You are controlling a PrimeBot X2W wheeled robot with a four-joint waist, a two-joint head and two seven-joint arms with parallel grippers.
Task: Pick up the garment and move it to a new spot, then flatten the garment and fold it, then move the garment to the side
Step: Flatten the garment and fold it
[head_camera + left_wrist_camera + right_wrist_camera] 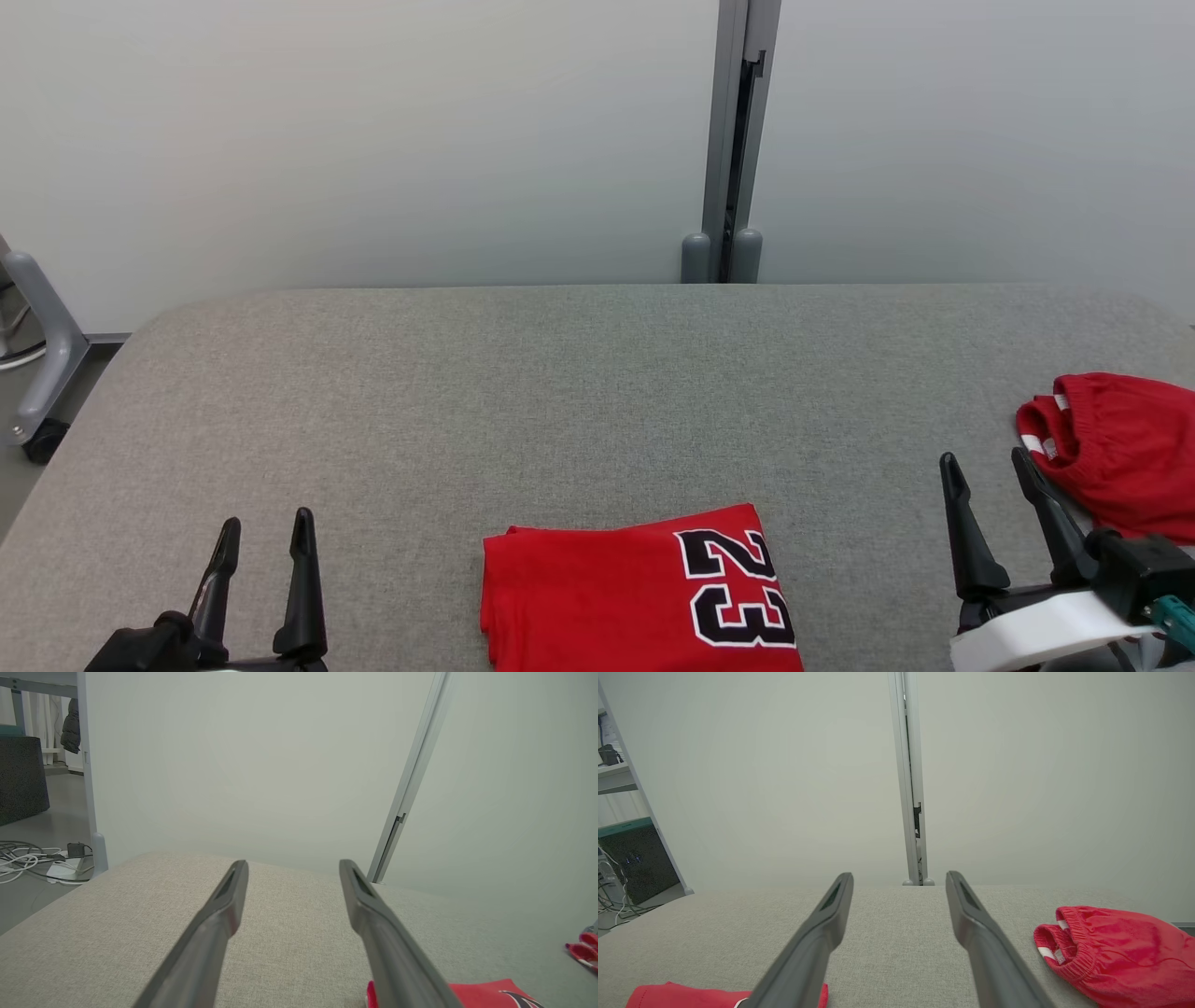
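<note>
Surface: A grey cloth-covered table stands before pale wall panels joined by a grey post.
Garment: The red jersey, numbered 23, lies folded into a neat rectangle between the two tools, back behind their fingertips and touching neither.
Left tool: The left tool hovers over bare table with its fingers spread and nothing between them. The red jersey lies off to its right.
Right tool: The right tool also has its fingers parted and is empty. The red jersey is to its left. A bunched pair of red shorts lies near its right finger, and the right wrist view shows them apart.
Done: Pick-up, flattening and folding look finished, judging by the even, stacked edges on the jersey's left side.
Left to do: The move to the side seems still to come, since the jersey sits midway between the tools.
Doubt: Whether the crumpled shorts belong to this task cannot be told.
</note>
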